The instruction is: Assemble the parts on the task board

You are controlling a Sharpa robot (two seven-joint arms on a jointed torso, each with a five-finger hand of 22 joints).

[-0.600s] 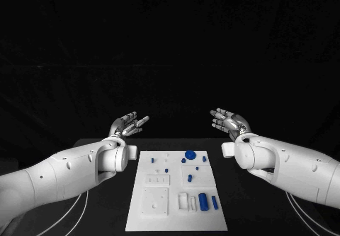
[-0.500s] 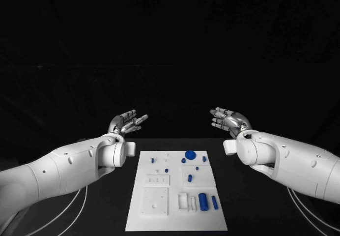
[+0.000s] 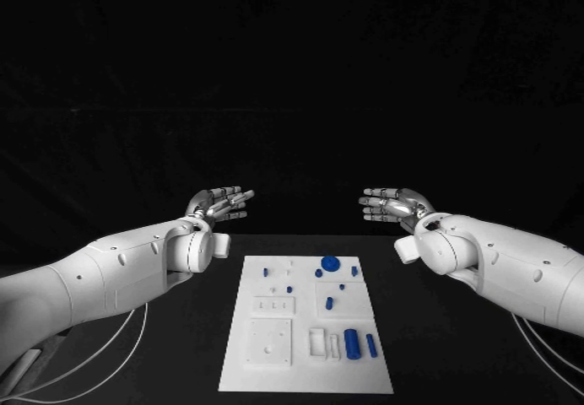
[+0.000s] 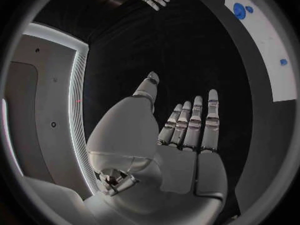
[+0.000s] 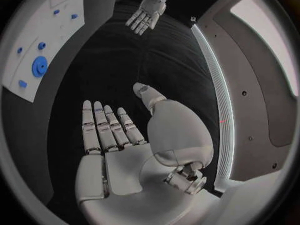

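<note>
Hands raised above the far end of the black table (image 3: 182,337) — left hand (image 3: 217,205) and right hand (image 3: 394,205) face each other, well apart, each holding nothing, fingers extended and loosely spread, thumb set apart from the rest. Task board (image 3: 274,380) lies flat in the middle of the table, nearer the robot than both hands and between the two arms. Blue parts sit on it — a round disc (image 3: 330,262) near its far edge and a cylinder (image 3: 352,343) toward its near right, untouched.
</note>
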